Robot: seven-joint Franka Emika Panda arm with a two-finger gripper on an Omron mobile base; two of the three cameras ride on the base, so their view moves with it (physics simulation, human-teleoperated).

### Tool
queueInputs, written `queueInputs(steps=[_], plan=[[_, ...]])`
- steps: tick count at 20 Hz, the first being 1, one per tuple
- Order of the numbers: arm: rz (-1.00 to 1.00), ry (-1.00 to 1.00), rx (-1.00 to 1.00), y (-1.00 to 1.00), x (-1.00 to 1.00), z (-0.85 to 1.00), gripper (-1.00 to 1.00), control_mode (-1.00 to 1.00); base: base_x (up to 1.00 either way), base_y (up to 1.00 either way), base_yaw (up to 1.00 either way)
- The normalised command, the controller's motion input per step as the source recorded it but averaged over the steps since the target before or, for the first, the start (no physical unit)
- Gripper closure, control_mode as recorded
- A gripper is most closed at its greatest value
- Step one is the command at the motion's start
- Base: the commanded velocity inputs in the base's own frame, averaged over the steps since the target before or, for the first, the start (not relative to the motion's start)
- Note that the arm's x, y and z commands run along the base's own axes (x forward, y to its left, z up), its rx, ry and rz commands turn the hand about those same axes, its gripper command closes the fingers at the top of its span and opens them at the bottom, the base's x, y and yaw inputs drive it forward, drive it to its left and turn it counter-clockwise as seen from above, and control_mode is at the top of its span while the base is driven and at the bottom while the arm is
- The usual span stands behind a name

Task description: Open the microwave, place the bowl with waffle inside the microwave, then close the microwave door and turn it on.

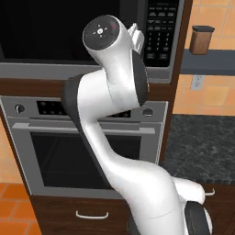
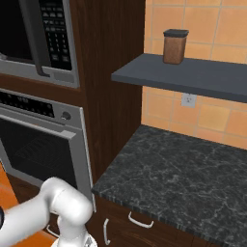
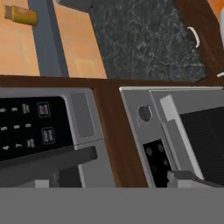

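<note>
Black keypad (image 3: 30,127) of the microwave (image 1: 82,69) sits before the end effector (image 3: 118,173), fingers spread wide, likely to press start.

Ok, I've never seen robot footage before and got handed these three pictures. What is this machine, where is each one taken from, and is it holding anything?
It is a rendered kitchen with a white robot arm on a base that can drive. Two cameras sit on that base, behind the arm to its left and right. The left one shows the arm reaching up in front of the microwave, near its keypad, with the oven below. The right one shows the dark counter and a shelf carrying a brown canister. The third camera is on the hand, rolled sideways, looking along the gripper. Its fingers are spread apart and hold nothing. The microwave door looks shut.
</note>
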Motion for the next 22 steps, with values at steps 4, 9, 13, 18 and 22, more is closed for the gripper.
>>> queueInputs(steps=[4, 9, 13, 18, 22], plan=[[0.0, -0.03, 0.01, -0.47, -0.3, -0.25, -1.0, -1.0, 0.0, 0.0, 0.0], [-0.02, 0.0, -0.04, -0.28, 0.05, 0.0, -1.0, -1.0, 0.0, 0.0, 0.0], [-0.04, 0.0, -0.02, -0.29, 0.14, 0.0, -1.0, -1.0, 0.0, 0.0, 0.0], [-0.04, 0.0, 0.0, -0.29, 0.35, 0.0, -1.0, -1.0, 0.0, 0.0, 0.0], [0.0, 0.0, 0.0, -0.11, 0.66, 0.0, -1.0, -1.0, 0.0, 0.0, 0.0]])
